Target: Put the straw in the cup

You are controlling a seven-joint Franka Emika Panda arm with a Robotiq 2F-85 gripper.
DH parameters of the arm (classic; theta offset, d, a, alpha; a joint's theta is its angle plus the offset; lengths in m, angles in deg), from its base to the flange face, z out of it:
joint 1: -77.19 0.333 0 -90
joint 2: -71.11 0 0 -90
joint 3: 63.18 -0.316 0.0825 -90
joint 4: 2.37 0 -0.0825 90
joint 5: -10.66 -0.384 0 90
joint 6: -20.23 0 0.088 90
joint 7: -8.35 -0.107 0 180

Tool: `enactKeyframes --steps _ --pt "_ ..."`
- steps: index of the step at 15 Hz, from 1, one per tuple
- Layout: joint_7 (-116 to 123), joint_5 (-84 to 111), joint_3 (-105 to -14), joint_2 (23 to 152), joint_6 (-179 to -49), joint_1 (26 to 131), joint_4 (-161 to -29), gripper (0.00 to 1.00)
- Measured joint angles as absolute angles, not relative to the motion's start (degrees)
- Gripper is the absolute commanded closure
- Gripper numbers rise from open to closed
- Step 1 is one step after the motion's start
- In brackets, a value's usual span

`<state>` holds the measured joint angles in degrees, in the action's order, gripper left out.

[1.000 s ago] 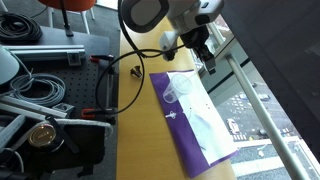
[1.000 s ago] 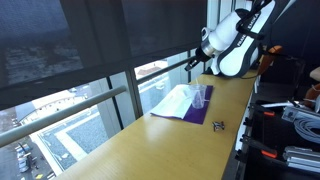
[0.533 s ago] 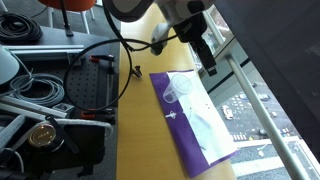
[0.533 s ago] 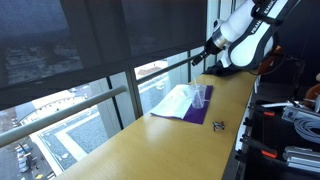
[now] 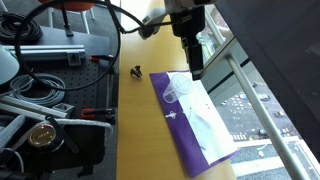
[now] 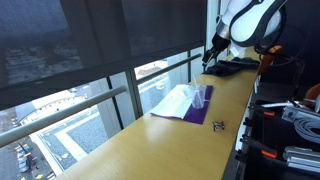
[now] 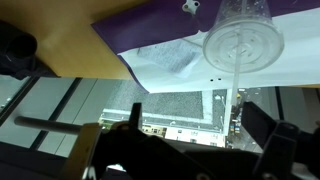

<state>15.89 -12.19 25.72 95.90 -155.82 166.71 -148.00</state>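
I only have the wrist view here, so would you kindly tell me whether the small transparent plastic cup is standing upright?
Observer: Yes, the small transparent plastic cup stands upright on the flat purple mat.
Operator: Thank you; does anything lie off that mat?
Observer: A small black clip-like object lies on the bare wooden table beside it.
Operator: And how high is the end effector?
Observer: The end effector hangs well above the table, clear of the cup.
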Motion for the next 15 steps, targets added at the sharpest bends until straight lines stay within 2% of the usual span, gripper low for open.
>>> enactKeyframes --steps 6,11,15 --pt "22.04 -6.21 42.40 95.76 -126.90 180.26 -142.16 0.00" --pt "29.37 -3.94 50.26 96.47 -104.77 185.25 -135.54 0.00" --pt "30.73 -3.94 51.04 97.59 -100.81 185.66 -134.11 0.00"
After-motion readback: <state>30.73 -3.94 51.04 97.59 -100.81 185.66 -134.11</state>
